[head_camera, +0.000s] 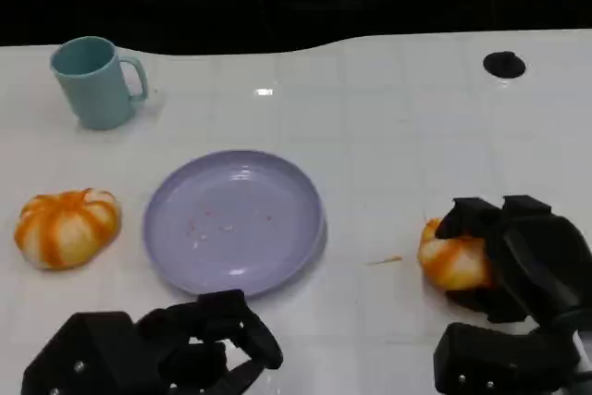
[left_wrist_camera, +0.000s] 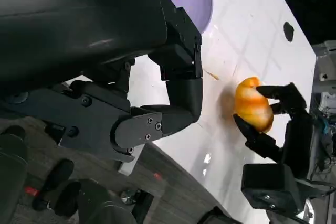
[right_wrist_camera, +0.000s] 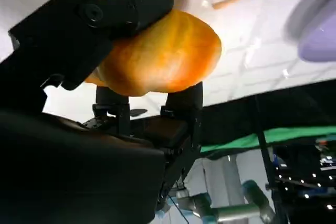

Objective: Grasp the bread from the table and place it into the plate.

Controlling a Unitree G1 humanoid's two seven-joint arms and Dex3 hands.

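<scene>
Your worktop [head_camera: 388, 108] carries the purple plate [head_camera: 176, 247] near the middle, bare apart from a few crumbs. A mug [head_camera: 92, 80] stands at the far left corner, and a second striped bun [head_camera: 67, 227] lies left of the plate. Your right hand [head_camera: 518, 256] has its fingers [right_wrist_camera: 131, 6] wrapped around the bread [head_camera: 451, 258], which sits right of the plate; whether it is lifted off the surface yet is hard to tell. The plate lies to the left of that hand, so carry that way. Your left hand [head_camera: 185, 349] waits curled, holding nothing.
</scene>
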